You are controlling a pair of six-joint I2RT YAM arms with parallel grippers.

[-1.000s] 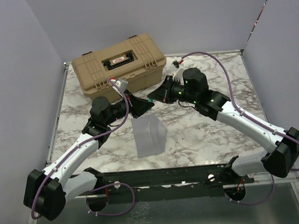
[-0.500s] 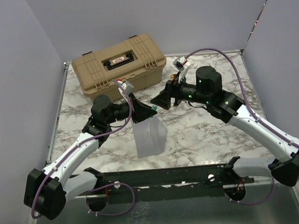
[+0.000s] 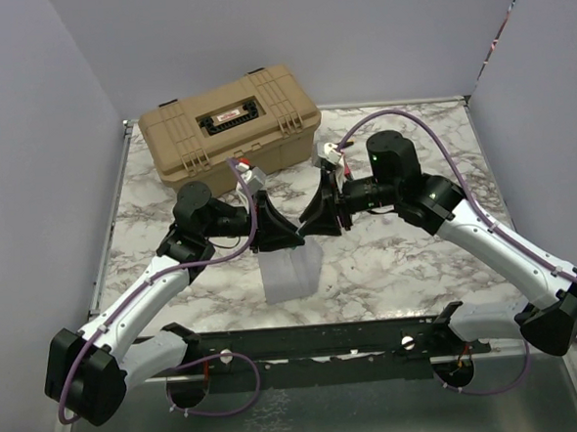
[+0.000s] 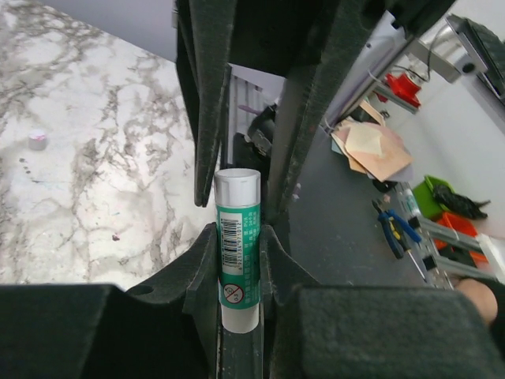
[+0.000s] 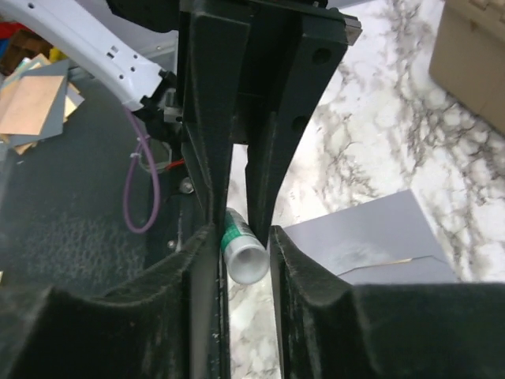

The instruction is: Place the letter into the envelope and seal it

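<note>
The grey-lilac envelope (image 3: 290,272) lies flat on the marble near the front, directly under both grippers. In the right wrist view a thin tan edge (image 5: 394,262) of the letter shows along the envelope's (image 5: 371,237) flap line. My left gripper (image 3: 288,239) is shut on a green-and-white glue stick (image 4: 237,253), which points away toward the right gripper. My right gripper (image 3: 305,229) faces it tip to tip. Its open jaws stand on either side of the stick's white end (image 5: 246,264), with a slight gap on one side.
A tan hard case (image 3: 229,122) stands shut at the back left of the marble table (image 3: 418,257). A small pale round piece (image 4: 37,140) lies on the marble in the left wrist view. Grey walls close in the left, back and right sides.
My right gripper has swung from near the case to the left gripper, opened wide, then narrowed round the stick's end. My left gripper has shifted slightly toward the front, over the envelope, holding the stick.
</note>
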